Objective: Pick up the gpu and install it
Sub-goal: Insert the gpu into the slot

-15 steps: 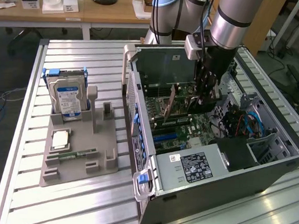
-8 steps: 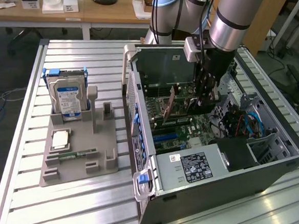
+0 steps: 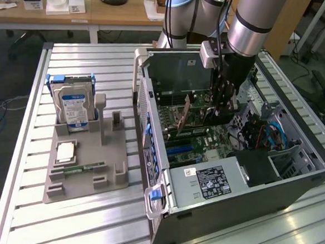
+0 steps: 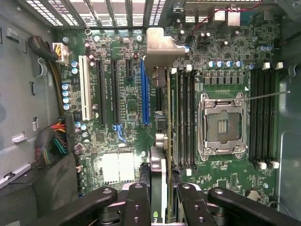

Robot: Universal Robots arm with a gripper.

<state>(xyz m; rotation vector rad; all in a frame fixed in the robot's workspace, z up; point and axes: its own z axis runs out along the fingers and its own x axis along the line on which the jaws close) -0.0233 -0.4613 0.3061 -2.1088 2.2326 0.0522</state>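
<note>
Hand (image 4: 162, 203) around gpu (image 4: 161, 127), edge-on near blue slot (image 4: 145, 92), wrist view

**Gpu held on edge over the motherboard**

The gpu (image 4: 160, 141) is a thin card seen edge-on, gripped at one end, with its bent metal bracket at the far end. It hangs over the motherboard (image 4: 106, 141), running parallel to the slots, just beside the long blue slot (image 4: 145, 89).

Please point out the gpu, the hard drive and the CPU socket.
gpu (image 4: 161, 47), wrist view, on its metal bracket.
hard drive (image 3: 74, 110), exterior view, on its blue label.
CPU socket (image 4: 222, 123), wrist view, on its centre.
</note>
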